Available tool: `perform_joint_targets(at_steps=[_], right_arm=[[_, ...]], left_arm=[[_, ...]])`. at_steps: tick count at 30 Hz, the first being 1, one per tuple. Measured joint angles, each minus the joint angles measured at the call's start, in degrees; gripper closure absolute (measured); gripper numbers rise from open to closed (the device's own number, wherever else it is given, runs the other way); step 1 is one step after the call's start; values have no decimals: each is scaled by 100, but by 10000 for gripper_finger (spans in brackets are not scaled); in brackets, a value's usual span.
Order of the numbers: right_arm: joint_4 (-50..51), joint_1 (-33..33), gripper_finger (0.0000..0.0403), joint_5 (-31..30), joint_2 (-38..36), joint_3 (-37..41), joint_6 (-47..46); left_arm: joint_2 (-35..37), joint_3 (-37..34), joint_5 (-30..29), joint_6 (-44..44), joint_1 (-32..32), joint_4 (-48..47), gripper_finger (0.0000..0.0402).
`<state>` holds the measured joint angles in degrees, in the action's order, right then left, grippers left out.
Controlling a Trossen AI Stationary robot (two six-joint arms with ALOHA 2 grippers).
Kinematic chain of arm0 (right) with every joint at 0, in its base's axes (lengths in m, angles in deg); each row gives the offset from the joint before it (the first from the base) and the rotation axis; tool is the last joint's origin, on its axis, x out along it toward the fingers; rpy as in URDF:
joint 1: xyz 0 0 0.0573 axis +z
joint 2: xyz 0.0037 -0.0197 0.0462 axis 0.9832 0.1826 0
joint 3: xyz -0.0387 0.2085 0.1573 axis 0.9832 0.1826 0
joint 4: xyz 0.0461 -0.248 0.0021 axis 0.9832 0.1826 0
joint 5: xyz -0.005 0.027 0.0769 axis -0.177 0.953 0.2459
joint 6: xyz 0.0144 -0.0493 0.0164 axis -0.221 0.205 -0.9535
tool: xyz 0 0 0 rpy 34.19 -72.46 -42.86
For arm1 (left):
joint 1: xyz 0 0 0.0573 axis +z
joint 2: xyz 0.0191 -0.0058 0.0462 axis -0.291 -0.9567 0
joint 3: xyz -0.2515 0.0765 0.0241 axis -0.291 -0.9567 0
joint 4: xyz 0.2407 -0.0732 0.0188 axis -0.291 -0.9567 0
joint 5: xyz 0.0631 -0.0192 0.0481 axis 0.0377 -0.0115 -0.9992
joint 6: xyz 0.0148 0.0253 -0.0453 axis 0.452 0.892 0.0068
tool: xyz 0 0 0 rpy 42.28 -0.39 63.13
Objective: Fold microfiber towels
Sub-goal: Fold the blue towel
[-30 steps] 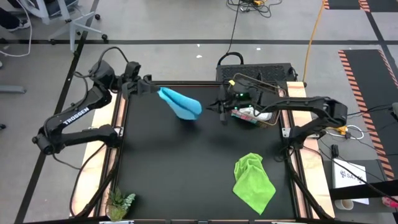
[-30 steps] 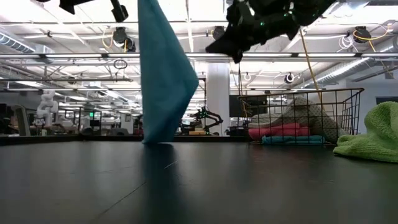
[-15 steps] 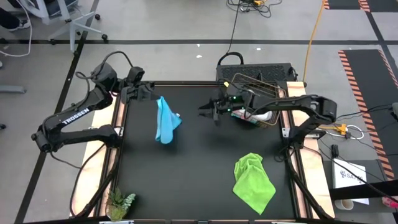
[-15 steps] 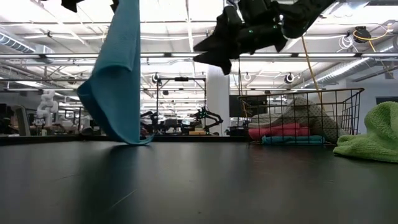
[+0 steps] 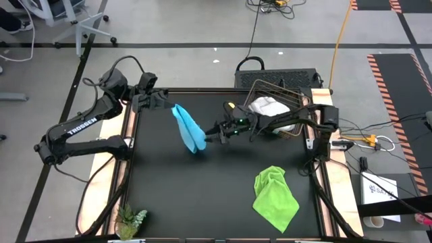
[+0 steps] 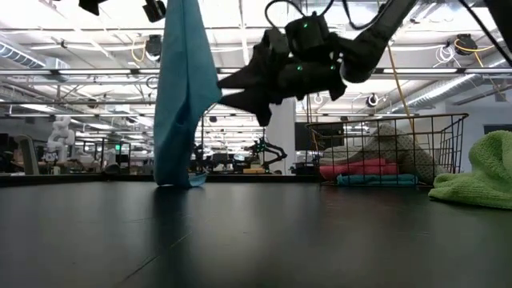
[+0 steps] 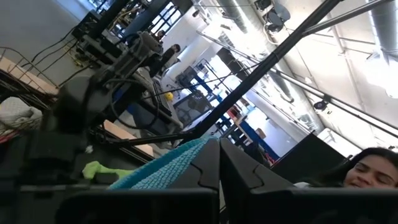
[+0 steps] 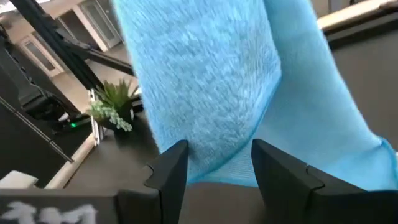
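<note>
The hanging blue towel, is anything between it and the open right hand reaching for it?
Nothing visible. The right hand is open right at the blue towel, which hangs from the shut left hand. The wrist view shows cloth past its fingers.

Your bench (image 5: 202, 196) lies bare mid-front; the hanging blue towel (image 5: 189, 128) blocks the centre, green towel (image 5: 275, 196) and basket (image 5: 280, 108) crowd the right.

Black table (image 5: 202, 196), a lime green towel (image 5: 275, 196) crumpled near the right edge, a small plant (image 5: 129, 220) at one corner — a wire basket (image 5: 280, 108) set at the far right corner.
</note>
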<state>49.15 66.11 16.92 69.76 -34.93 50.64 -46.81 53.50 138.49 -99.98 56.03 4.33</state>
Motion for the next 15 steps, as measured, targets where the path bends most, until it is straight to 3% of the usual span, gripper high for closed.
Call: perform_joint_targets(at_steps=[3,10,15], right_arm=[[-17,-39,232,186,257,-170,-129],[-237,-208,232,1516,707,-768,-1077],[-423,-185,232,1678,720,-1084,-1194]], left_arm=[[0,0,0,-19,0,-1,394],[0,0,28,-56,-4,-46,395],[0,0,27,52,-4,-271,399]])
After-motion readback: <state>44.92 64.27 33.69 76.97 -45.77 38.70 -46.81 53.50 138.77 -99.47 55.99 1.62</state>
